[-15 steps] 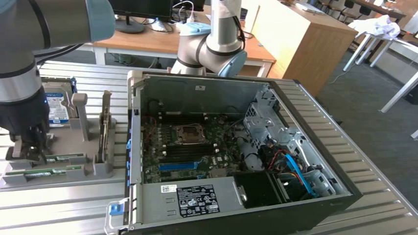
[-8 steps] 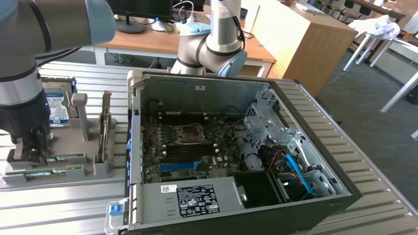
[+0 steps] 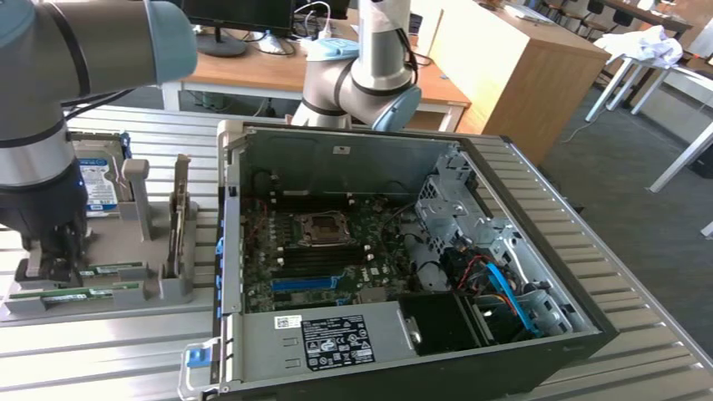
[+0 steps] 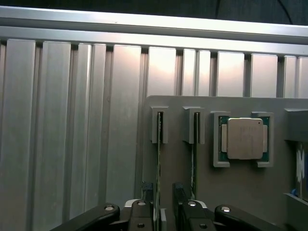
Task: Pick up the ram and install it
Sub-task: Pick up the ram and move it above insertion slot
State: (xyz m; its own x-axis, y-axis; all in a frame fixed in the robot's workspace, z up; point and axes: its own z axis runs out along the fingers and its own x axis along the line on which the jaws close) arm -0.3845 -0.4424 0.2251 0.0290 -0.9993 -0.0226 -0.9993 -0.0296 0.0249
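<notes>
My claw (image 4: 163,210) is hanging released, jaws straddling the ram (image 4: 159,163), which is standing on edge in the end slot of the holder (image 4: 231,192). I'm judging it light, stiff, fragile: I'm favouring a gentle pinch across both faces at mid-length.

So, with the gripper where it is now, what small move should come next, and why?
Probably lower a little further before closing the jaws. The open gripper straddles the ram, which stands on edge in its slot of the grey holder, with one finger on either side and nothing gripped yet.
</notes>
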